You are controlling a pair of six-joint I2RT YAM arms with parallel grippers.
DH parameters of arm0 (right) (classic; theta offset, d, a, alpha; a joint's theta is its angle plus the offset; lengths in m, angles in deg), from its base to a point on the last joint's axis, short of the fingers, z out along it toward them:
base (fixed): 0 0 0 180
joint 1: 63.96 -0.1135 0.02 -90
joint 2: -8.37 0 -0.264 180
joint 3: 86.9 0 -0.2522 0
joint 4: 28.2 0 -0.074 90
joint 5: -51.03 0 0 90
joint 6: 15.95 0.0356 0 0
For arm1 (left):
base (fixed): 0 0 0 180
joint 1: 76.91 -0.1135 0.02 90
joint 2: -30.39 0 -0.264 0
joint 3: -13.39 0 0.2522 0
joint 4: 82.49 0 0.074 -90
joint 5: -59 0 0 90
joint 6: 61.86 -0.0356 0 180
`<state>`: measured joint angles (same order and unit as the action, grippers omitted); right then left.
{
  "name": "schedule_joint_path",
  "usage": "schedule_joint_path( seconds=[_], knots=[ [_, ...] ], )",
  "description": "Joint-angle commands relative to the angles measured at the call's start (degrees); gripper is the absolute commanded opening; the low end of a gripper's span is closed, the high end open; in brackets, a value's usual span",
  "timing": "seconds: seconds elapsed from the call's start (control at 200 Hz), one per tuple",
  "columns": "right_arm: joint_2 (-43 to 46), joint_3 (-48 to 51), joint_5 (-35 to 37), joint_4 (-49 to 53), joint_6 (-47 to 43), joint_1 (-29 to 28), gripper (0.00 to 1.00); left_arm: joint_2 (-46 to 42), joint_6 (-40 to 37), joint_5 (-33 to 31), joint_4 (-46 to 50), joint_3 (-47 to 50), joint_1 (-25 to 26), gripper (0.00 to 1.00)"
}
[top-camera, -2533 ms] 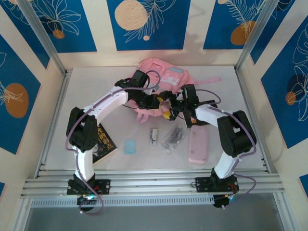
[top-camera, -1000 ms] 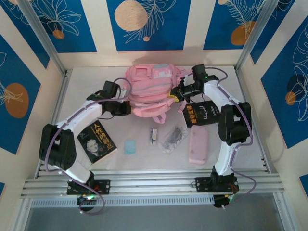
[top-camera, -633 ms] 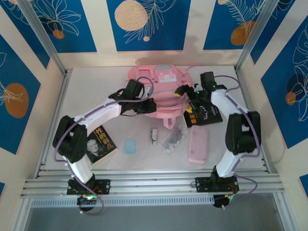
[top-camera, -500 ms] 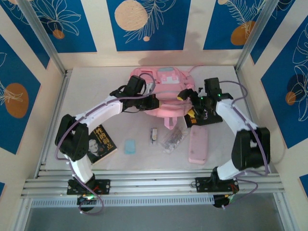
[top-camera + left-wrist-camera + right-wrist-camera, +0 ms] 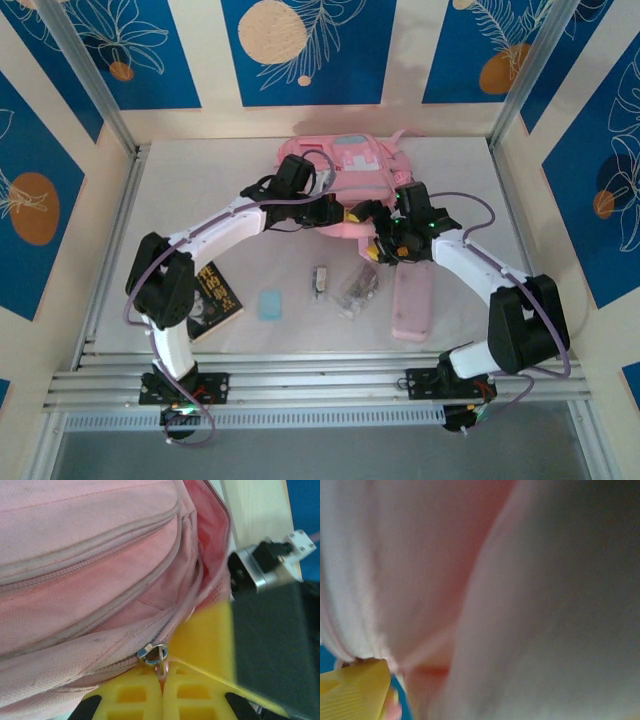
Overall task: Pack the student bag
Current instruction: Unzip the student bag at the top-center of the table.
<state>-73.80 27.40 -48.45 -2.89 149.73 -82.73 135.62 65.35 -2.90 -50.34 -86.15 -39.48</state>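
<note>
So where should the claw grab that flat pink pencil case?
Grip the pencil case across its middle, coming straight down from above. It lies flat on the table and is long and narrow, so pinching its two long sides, left and right in the top view, is probably the steadiest hold.

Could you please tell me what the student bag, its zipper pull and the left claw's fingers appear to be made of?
The student bag: soft matte woven fabric, fine weave and stitched seams. The zipper pull: shiny silvery metal, probably. The fingers of the left claw: matte yellow moulded plastic, by their gridded recesses.
</note>
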Motion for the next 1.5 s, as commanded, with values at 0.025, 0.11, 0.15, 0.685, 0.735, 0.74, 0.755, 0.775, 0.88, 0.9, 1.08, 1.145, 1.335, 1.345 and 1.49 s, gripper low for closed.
schedule_joint_path(
  seconds=[0.025,0.11,0.15,0.685,0.735,0.74,0.755,0.775,0.88,0.9,1.08,1.145,1.335,1.345,1.49],
  knots=[
    [-3.50,1.31,11.38,-9.61,0.42,-0.04,0.72,-2.76,-0.96,2.97,-1.90,-0.69,0.68,0.00],
    [-4.83,-1.31,13.43,-7.67,-2.11,-0.48,0.37,-3.60,-2.07,3.36,-0.41,0.36,0.45,0.00],
    [-4.63,-1.98,13.89,-6.82,-3.43,-0.66,0.22,-3.92,-2.63,3.38,0.45,0.79,0.18,0.00],
    [2.79,-5.60,-3.97,5.07,-12.36,1.47,0.00,-2.09,-23.01,-21.91,8.35,5.96,-18.95,0.00],
    [2.89,-6.80,-5.55,7.15,-14.02,1.36,0.00,-0.31,-23.14,-25.17,6.40,4.97,-20.06,0.00],
    [2.89,-6.92,-5.68,7.38,-14.18,1.36,0.00,-0.12,-23.10,-25.32,6.18,4.86,-20.22,0.00],
    [2.85,-7.20,-6.13,8.07,-14.64,1.36,0.00,0.44,-22.91,-26.19,5.61,4.43,-20.54,0.00],
    [2.95,-7.67,-6.74,8.90,-15.38,1.36,0.00,1.19,-22.72,-27.10,4.82,3.85,-21.10,0.00],
    [3.10,-9.41,-8.94,13.74,-19.63,1.27,0.00,5.33,-20.08,-30.03,2.56,-0.50,-24.04,0.00],
    [3.03,-9.55,-9.45,14.29,-20.44,1.30,0.00,5.91,-19.58,-30.69,2.53,-1.23,-24.49,0.00],
    [-1.53,-11.14,-17.16,11.50,-25.62,0.48,0.00,4.64,-17.52,-36.53,1.29,-1.88,-26.30,0.00],
    [-4.99,-13.73,-18.42,11.02,-27.03,-0.66,0.00,2.28,-17.52,-38.61,-0.28,1.49,-26.81,0.00],
    [-15.25,-23.63,-19.61,11.12,-29.05,-5.24,0.00,-2.81,-17.28,-38.33,2.61,6.53,-29.70,0.44],
    [-15.79,-24.04,-19.55,11.12,-29.02,-5.43,0.00,-3.05,-17.27,-38.12,3.03,6.57,-29.70,0.46],
    [-22.10,-29.62,-18.39,9.54,-27.20,-8.06,0.00,-7.63,-16.88,-34.51,7.50,8.32,-29.70,0.63]
  ],
)
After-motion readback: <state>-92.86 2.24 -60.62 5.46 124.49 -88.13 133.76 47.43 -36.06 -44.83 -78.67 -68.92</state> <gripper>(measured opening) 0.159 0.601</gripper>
